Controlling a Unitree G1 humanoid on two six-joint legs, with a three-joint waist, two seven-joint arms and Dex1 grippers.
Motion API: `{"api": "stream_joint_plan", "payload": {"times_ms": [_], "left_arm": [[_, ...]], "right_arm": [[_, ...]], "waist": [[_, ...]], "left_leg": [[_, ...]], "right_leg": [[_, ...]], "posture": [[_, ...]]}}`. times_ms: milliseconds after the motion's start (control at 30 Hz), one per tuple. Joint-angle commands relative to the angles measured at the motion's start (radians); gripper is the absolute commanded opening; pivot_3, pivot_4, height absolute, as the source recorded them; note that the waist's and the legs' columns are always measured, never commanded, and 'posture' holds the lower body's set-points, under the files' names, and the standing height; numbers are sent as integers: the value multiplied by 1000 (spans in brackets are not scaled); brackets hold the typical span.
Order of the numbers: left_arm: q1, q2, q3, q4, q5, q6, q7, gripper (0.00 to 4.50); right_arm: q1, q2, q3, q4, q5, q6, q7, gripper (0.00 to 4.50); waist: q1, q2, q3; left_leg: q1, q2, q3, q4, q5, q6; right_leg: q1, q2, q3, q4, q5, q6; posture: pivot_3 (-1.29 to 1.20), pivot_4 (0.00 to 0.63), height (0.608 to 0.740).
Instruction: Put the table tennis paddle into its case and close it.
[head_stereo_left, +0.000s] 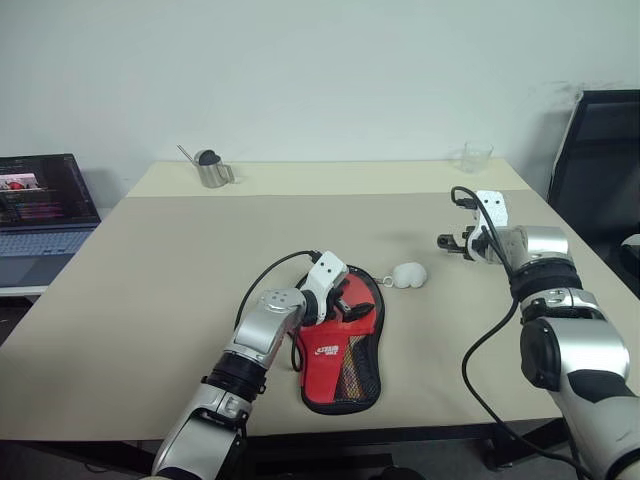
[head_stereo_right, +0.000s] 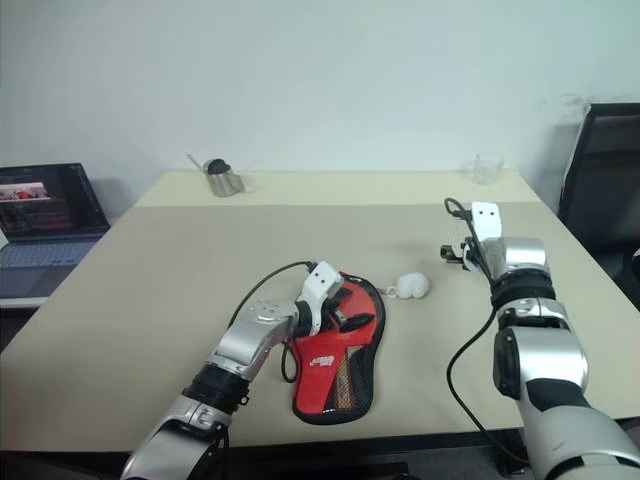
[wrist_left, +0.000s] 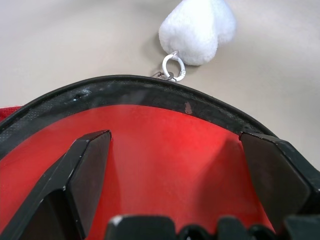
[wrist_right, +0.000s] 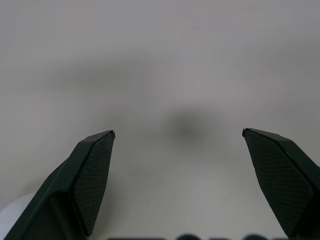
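1. case (head_stereo_left: 342, 352), red with black edging, lies on the table (head_stereo_left: 150, 280) under the left gripper (head_stereo_left: 347, 297), whose fingers stand spread; the right gripper (head_stereo_left: 447, 240) hangs well apart.
2. left wrist view: the red surface sits between the spread fingers (wrist_left: 85, 170); white ball (wrist_left: 197, 27) just beyond the tips.
3. right wrist view: fingers (wrist_right: 90, 175) spread over bare table.

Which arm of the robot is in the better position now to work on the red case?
Left. The left gripper hangs open right over the case, while the right gripper is open above bare table, well off to the side.
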Motion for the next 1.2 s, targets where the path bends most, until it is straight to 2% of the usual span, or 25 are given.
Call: {"api": "stream_joint_plan", "payload": {"times_ms": [33, 233, 500, 800, 900, 1100, 1200], "left_arm": [[60, 19, -17, 54, 35, 18, 11, 4461], [69, 26, -5, 25, 28, 21, 3, 4461], [74, 22, -7, 19, 27, 20, 5, 4461], [80, 18, 2, 7, 18, 21, 8, 4461], [82, 17, 1, 3, 20, 22, 8, 4500], [83, 15, 1, 5, 24, 17, 6, 4500], [84, 10, -1, 7, 25, 15, 6, 4500]], "right_arm": [[7, 17, -57, -107, 71, 89, -6, 4500], [55, 62, -64, -241, 146, 233, 28, 4500], [157, 146, 18, -422, 159, 317, 22, 4500], [193, 213, 11, -465, 150, 297, -38, 4500], [194, 210, 13, -466, 151, 292, -43, 3843], [200, 191, 27, -477, 151, 289, -29, 1719], [212, 181, 40, -494, 151, 297, -19, 861]], "waist": [[-2, 0, 0], [-5, 1, -1], [-6, 1, -1], [-8, 1, -1], [-8, 1, -1], [-9, 1, -1], [-9, 1, -1]], "left_leg": [[0, 0, 0, 0, 0, 0], [1, 1, 0, -2, 0, 0], [1, 1, 0, -2, 0, 0], [1, 1, 0, -3, 0, 0], [1, 1, 0, -3, 0, 0], [1, 1, 0, -3, 0, 0], [1, 1, 0, -3, 0, 0]], "right_leg": [[0, 0, 0, 0, 0, 0], [0, 1, 1, -1, 0, 0], [0, 1, 1, -1, 0, 0], [0, 1, 1, -1, 0, 0], [-1, 1, 1, -2, 0, 0], [-1, 1, 1, -2, 0, 0], [-1, 1, 1, -2, 0, 0]], "posture": [[0, 150, 740], [0, 150, 740], [0, 150, 740], [0, 150, 740], [0, 150, 740], [0, 150, 740], [0, 150, 740]]}}
